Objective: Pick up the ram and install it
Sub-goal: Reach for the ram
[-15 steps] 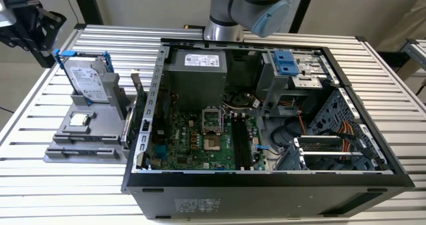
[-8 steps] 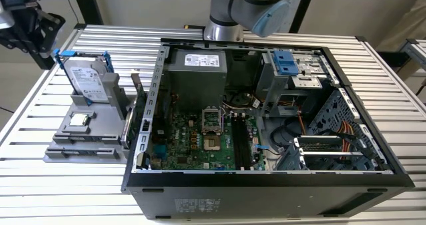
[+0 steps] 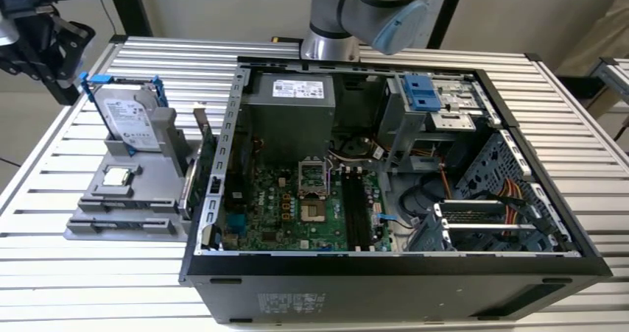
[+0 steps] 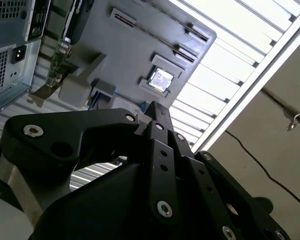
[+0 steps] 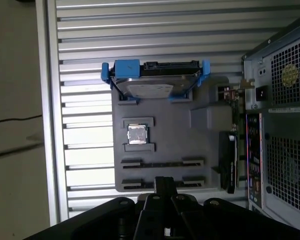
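Ram: we cannot tell its place surely. In the exterior view the grey tray (image 3: pixel 93 218) lies on the worktop (image 3: pixel 59 273) at nine o'clock from the open computer case (image 3: pixel 393 288), with the claw (image 3: pixel 61 82) above its eleven o'clock. In the second wrist view the claw is clenched, grasping nothing. In the first wrist view thin dark lines run along two long tray slots (image 5: pixel 162 163); whether ram or shadow, we cannot tell.
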